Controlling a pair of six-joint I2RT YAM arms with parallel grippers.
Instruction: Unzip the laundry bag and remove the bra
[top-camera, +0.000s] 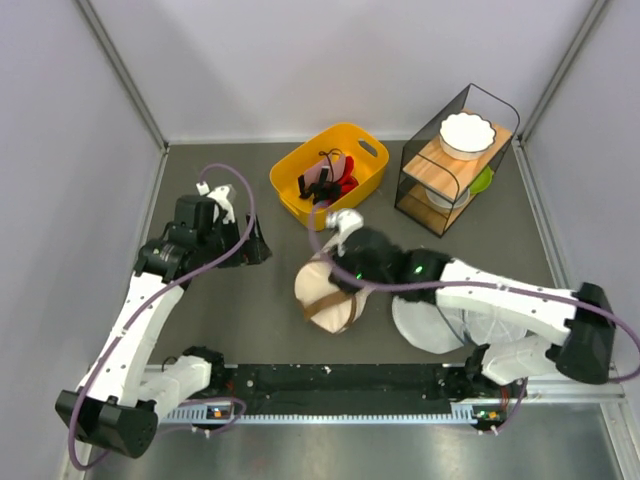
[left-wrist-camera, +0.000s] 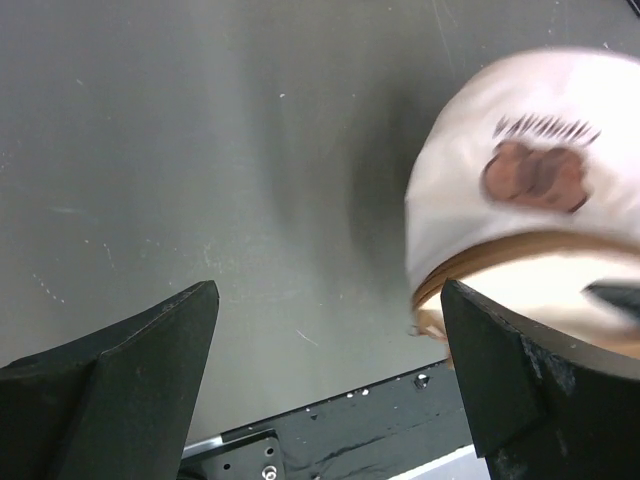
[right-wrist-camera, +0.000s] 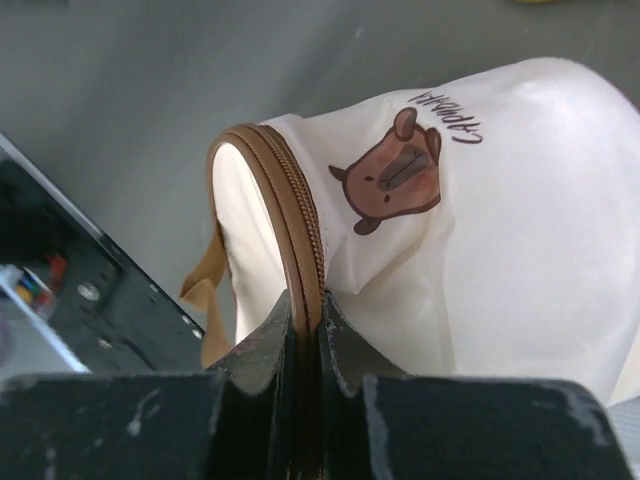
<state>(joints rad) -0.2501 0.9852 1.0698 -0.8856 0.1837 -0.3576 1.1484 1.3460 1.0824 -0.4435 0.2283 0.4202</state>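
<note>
Right jaws pinched tight on the brown zipper band (right-wrist-camera: 298, 225) of the laundry bag (top-camera: 325, 295), held up over mid desk (top-camera: 230, 310) toward the near edge. Left jaws gape wide, empty, off its left. Yellow bin (top-camera: 295, 205), far edge: red and black items.

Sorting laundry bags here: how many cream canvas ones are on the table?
1. The laundry bag hangs above mid-table, right claw shut on its zipper band. The white pouch under the right arm is another kind; more may hide beneath.
</note>
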